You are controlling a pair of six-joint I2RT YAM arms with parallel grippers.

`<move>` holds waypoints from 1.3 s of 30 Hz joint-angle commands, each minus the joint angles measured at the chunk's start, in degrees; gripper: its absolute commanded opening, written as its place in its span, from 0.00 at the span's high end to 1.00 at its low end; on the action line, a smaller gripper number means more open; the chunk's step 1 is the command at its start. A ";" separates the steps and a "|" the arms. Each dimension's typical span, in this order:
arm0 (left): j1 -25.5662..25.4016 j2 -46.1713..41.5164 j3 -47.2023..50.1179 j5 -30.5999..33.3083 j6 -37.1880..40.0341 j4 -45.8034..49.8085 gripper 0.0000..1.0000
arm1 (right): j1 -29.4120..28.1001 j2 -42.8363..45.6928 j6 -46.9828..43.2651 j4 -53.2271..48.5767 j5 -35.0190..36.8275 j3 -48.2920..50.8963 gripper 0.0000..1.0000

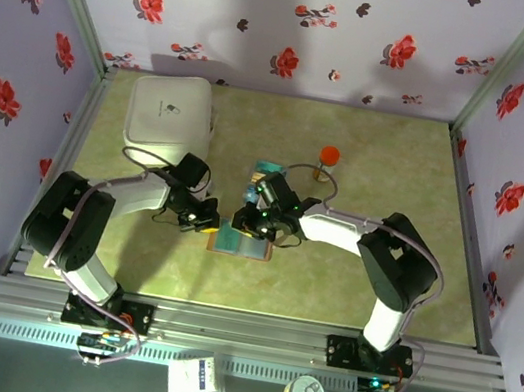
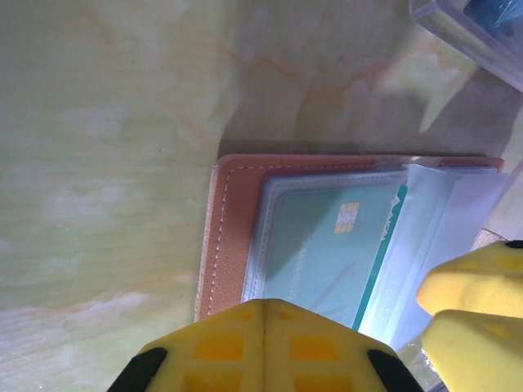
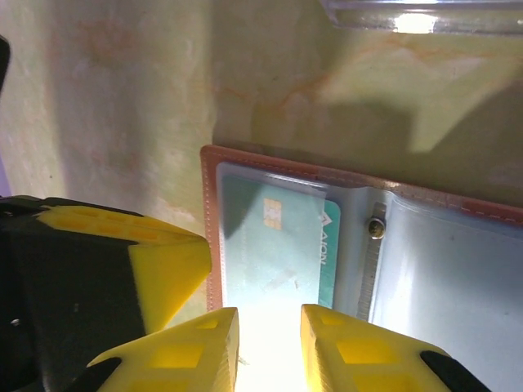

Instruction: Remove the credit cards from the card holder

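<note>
The card holder (image 1: 233, 244) lies open on the table, a brown wallet (image 2: 227, 245) with clear sleeves. A teal credit card (image 2: 327, 249) with a chip sits inside the left sleeve (image 3: 274, 245). My left gripper (image 2: 265, 304) is shut with nothing between its fingers, its tip over the holder's near-left edge. My right gripper (image 3: 270, 327) hovers over the near end of the teal card, jaws a little apart, with glare in the gap. In the top view the left gripper (image 1: 207, 219) and the right gripper (image 1: 262, 223) meet over the holder.
A clear plastic tray (image 1: 268, 171) with teal inside stands just beyond the holder (image 2: 474, 37). A large white box (image 1: 169, 119) sits at the back left. A small orange-topped object (image 1: 328, 159) stands behind the right arm.
</note>
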State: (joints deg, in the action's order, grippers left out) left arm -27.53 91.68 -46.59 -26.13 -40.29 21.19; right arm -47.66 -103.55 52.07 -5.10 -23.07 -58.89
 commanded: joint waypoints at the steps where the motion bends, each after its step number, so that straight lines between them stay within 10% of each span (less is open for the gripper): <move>1: -0.33 0.93 1.05 -0.20 -0.09 0.39 0.98 | -0.56 -1.51 -0.04 -1.06 -1.23 -1.66 0.75; 39: -0.35 -1.28 -0.08 0.54 -0.27 2.83 0.98 | -1.12 1.35 -0.85 -1.32 0.52 -0.89 0.77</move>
State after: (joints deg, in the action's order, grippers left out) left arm -27.55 92.16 -45.95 -25.89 -40.29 22.04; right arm -48.38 -103.39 51.42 -8.49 -21.34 -59.55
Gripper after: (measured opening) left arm 0.037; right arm 0.227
